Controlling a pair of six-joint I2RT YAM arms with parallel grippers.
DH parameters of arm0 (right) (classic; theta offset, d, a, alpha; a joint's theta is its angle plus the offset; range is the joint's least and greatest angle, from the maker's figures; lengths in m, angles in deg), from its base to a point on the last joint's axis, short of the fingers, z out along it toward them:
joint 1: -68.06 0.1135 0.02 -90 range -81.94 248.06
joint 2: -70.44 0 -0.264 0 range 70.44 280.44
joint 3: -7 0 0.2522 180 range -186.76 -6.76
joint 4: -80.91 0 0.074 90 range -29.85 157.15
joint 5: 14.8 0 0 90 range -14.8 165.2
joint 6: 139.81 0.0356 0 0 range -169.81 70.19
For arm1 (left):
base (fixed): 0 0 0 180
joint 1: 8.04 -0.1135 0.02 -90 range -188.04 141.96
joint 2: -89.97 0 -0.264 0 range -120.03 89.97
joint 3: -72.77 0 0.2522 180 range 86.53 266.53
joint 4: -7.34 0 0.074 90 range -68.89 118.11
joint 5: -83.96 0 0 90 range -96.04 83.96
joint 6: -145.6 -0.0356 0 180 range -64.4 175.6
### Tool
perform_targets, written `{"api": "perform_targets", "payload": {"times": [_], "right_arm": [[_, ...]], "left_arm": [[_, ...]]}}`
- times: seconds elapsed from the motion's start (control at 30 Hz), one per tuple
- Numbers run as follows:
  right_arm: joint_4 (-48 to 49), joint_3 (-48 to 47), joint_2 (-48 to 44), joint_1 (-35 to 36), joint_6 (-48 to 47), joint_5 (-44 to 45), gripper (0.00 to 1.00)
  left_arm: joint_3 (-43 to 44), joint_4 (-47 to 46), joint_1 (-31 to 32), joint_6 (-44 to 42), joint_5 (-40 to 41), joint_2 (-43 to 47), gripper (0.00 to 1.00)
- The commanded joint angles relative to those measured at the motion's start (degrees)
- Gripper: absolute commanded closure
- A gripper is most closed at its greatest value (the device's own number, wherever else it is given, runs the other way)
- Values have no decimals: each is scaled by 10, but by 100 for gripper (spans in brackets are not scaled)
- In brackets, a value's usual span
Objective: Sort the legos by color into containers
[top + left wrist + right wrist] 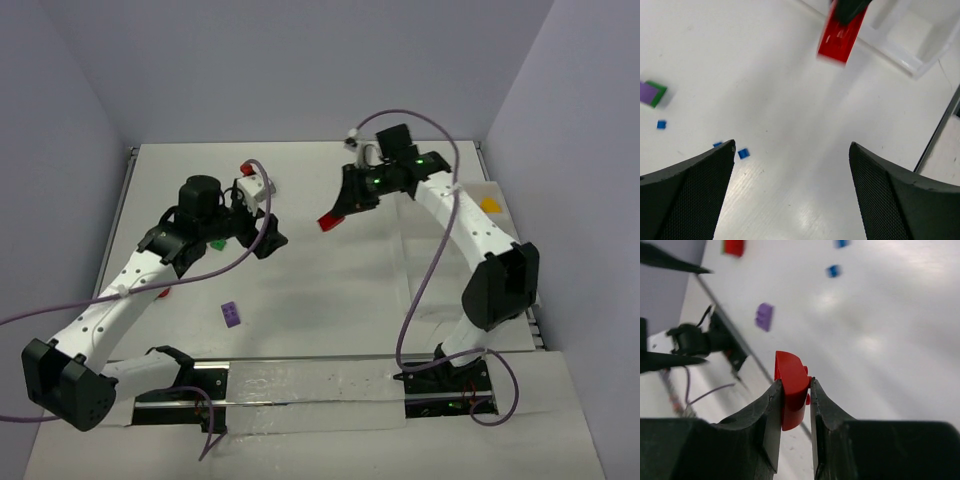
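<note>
Purple brick: nearest the arm bases, the purple brick (231, 314) lies flat on the desk (330, 290), on its own.
Small red brick: there's a small red brick (163, 293) peeking out right beside the left arm, partly hidden by it.
Left fingers: the left fingers (690, 195) are spread wide with nothing between them, hanging over bare desk.
Blue bits: tiny blue bits (743, 153) lie scattered on the desk just ahead of those fingers, on their left side.
Two-tone piece: off at the left edge of the left wrist view sits a purple-and-green piece (651, 93), blurred.
Right fingers: the right fingers (765, 430) are pressed in on the red brick (792, 385), pinching it from both sides, and its rounded end sticks out past the tips.
Red brick's place: mid-desk, lifted off the surface by the look of it, ahead of the left fingers and short of the tray.
Tray: the tray (900, 60) sits at the desk's right side, with low white walls.
Yellow brick: a yellow brick (488, 203) is inside the tray, but which compartment cannot be told.
Far red brick: farthest out, the far red brick (247, 166) shows just beyond the left wrist.
</note>
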Motion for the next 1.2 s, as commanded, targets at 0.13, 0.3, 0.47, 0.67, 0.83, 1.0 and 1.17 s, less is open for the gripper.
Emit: {"api": "perform_targets", "payload": {"times": [0.13, 0.3, 0.47, 0.67, 0.83, 1.0, 1.17], "right_arm": [[-87, 113, -211, -243, -185, 214, 100], [-102, 181, -270, -386, -296, 316, 100], [-96, 220, -282, -490, -395, 389, 100], [-60, 271, -278, -524, -433, 464, 100], [-21, 310, -274, -526, -436, 493, 100], [34, 355, -266, -528, -444, 521, 97], [59, 363, -239, -528, -436, 521, 74]], "left_arm": [[30, 43, -37, 118, 172, 21, 1], [24, 58, -75, 92, 94, 13, 1], [26, 64, -90, 89, 74, 2, 1], [28, 69, -115, 83, 60, -4, 1], [31, 77, -117, 83, 79, -8, 1], [26, 85, -126, 83, 98, -5, 1], [16, 101, -157, 52, 112, -18, 1]]}}
